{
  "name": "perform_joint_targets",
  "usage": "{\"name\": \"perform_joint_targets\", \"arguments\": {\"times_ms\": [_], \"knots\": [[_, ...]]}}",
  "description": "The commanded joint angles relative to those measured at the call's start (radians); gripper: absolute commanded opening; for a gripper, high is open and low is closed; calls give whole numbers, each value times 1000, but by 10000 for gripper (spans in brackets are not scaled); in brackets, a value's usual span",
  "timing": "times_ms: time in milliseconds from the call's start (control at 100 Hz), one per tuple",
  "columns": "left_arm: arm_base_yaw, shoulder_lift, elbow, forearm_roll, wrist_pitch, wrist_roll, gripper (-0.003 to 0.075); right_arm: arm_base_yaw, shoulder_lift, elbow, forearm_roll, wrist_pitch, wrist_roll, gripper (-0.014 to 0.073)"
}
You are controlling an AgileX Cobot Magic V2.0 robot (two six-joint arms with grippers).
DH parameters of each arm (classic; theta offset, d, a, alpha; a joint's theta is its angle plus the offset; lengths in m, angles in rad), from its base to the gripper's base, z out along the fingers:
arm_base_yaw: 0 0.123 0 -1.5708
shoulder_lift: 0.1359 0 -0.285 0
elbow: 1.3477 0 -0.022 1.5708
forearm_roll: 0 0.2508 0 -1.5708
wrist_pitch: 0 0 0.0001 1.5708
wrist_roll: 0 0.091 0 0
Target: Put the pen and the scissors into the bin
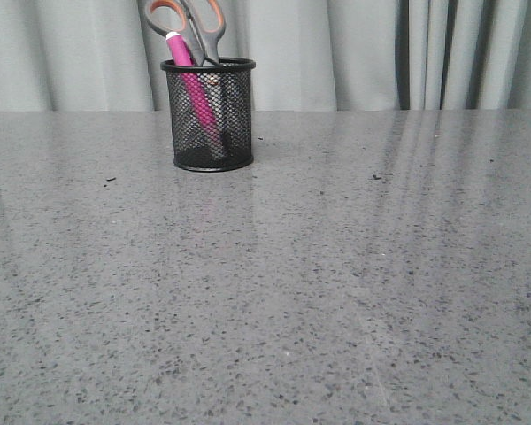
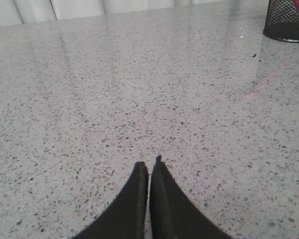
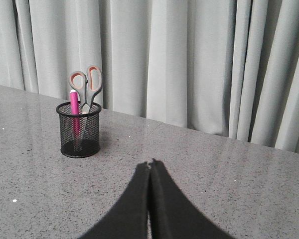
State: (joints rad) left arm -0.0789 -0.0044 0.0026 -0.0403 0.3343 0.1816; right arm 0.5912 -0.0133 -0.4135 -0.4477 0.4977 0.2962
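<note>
The black wire-mesh bin point(image 1: 210, 115) stands upright at the far left-centre of the grey table. The magenta pen point(image 1: 193, 84) stands inside it, its whitish cap up. The scissors point(image 1: 197, 27) stand in it too, orange-lined loops sticking out above the rim. In the right wrist view the bin point(image 3: 79, 130), pen point(image 3: 74, 102) and scissors point(image 3: 86, 84) show far off. My right gripper point(image 3: 150, 164) is shut and empty. My left gripper point(image 2: 149, 165) is shut and empty over bare table, with the bin's base point(image 2: 287, 22) far from it. Neither gripper shows in the front view.
The speckled grey table point(image 1: 336, 266) runs back to a pale grey curtain point(image 1: 380, 53) behind its far edge. A few small dark specks point(image 1: 111, 180) lie on the table near the bin.
</note>
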Motion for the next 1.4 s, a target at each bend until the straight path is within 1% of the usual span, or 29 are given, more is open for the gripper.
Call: {"name": "perform_joint_targets", "arguments": {"times_ms": [0, 520, 580, 650, 700, 710, 770, 810, 910, 990, 1010, 1020, 1060, 1080, 1150, 1270, 1390], "knots": [[3, -32, 42, -11, -40, -3, -19, 1, -8, -21, -26, -76, -9, -76], [3, -32, 42, -11, -40, -3, -19, 1, -8, -19, -26, -68, -9, -76], [3, -32, 42, -11, -40, -3, -19, -1, -8, -3, -73, -19, -9, -76], [3, -32, 42, -11, -40, -3, -19, -21, -8, 36, -82, -23, -9, -76], [3, -32, 42, -11, -40, -3, -19, -49, -8, 74, -35, -44, -32, -76], [3, -32, 42, -11, -40, -3, -19, -59, -8, 87, -4, -53, -42, -76], [3, -32, 42, -11, -40, -3, -19, -114, -8, 142, 72, -92, -80, -76], [3, -32, 42, -11, -40, -3, -19, -165, -8, 188, 148, -130, -117, -76], [3, -32, 42, -11, -40, -3, -19, -305, -8, 306, 320, -258, -258, -76], [3, -32, 42, -11, -40, -3, -19, -426, -8, 388, 519, -343, -412, -76], [3, -32, 42, -11, -40, -3, -19, -454, -8, 412, 574, -348, -467, -76], [3, -32, 42, -11, -40, -3, -19, -463, -8, 417, 592, -348, -467, -76], [3, -32, 42, -11, -40, -3, -19, -512, -8, 441, 700, -338, -533, -76], [3, -32, 42, -11, -40, -3, -19, -527, -8, 441, 733, -289, -555, -76], [3, -32, 42, -11, -40, -3, -19, -594, -8, 438, 744, -175, -564, -76], [3, -32, 42, -11, -40, -3, -19, -661, -15, 438, 740, -180, -566, -76], [3, -32, 42, -11, -40, -3, -19, -676, -15, 438, 718, -187, -566, -76]]}}
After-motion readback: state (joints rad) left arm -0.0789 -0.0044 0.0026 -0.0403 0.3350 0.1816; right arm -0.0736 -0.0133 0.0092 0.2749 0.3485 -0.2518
